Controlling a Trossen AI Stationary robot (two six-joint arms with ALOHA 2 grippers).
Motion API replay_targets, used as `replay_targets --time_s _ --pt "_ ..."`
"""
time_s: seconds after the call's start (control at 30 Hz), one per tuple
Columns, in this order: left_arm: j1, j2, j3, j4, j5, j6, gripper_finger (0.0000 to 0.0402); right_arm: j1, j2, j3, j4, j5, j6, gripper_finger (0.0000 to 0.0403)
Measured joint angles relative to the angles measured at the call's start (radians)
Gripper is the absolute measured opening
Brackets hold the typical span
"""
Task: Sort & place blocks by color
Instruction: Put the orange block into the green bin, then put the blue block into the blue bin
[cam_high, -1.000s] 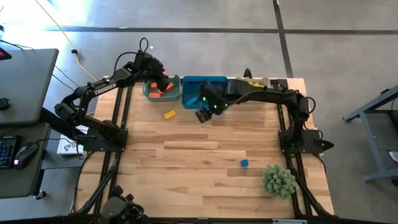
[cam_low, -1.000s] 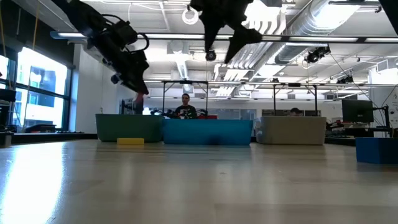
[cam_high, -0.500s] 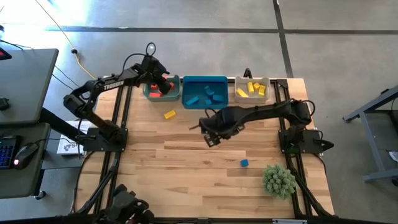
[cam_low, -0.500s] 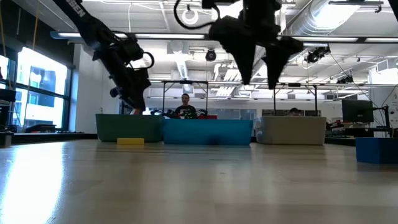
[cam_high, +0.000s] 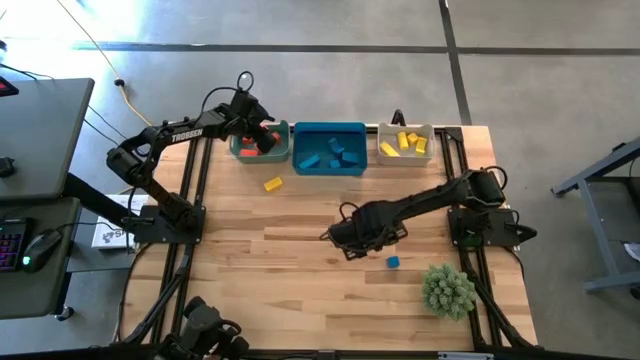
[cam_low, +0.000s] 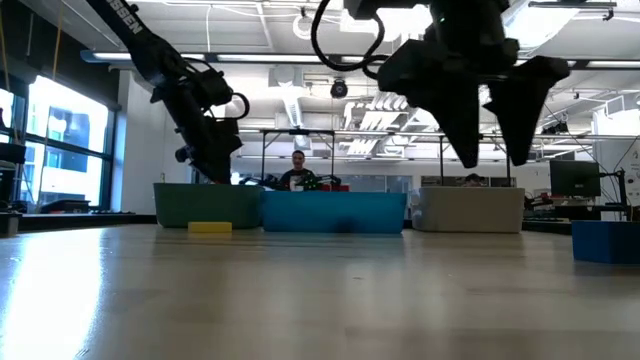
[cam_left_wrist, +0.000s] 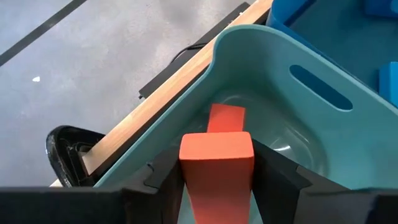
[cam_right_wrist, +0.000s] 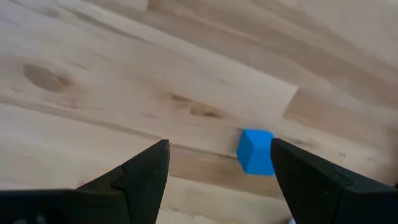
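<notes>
High view, change: right hand (cam_high: 352, 243) has swung from the bins down to mid-bench, now just beside the lone blue cube (cam_high: 393, 262); left hand (cam_high: 262, 140) has stayed over the teal bin (cam_high: 240, 148).
High view, meaning: judged, blue cube is the next pick; yellow bar (cam_high: 272, 184) lies loose near the bins.
Low view: right hand (cam_low: 492, 155) hangs above the bench (cam_low: 320, 300), fingers spread, nothing between them.
Left wrist view: left hand (cam_left_wrist: 216, 180) slackening around a red block (cam_left_wrist: 216, 163), matte, square-edged; it sits between the fingers, over the smooth, round-cornered teal bin (cam_left_wrist: 273, 81). Another red block (cam_left_wrist: 226, 118) lies inside.
Right wrist view: blue cube (cam_right_wrist: 255, 151), matte and sharp-cornered, on pale grained planks, ahead of the parted fingers (cam_right_wrist: 146, 171).
</notes>
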Motion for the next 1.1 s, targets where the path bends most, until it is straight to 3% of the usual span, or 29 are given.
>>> replay_targets --time_s 0.4,0.87,1.1 --pt "0.000 0.000 0.000 -0.002 0.000 0.000 0.0219 0.103 0.000 -0.005 -0.072 0.057 0.179 0.0265" --pt "0.000 0.000 0.000 -0.001 0.000 0.000 0.0225 0.124 0.000 -0.005 -0.195 0.067 0.198 0.0265" --pt "0.000 0.000 0.000 0.000 0.000 0.000 0.0225 0.124 -0.053 -0.181 0.023 0.007 0.220 0.0263"
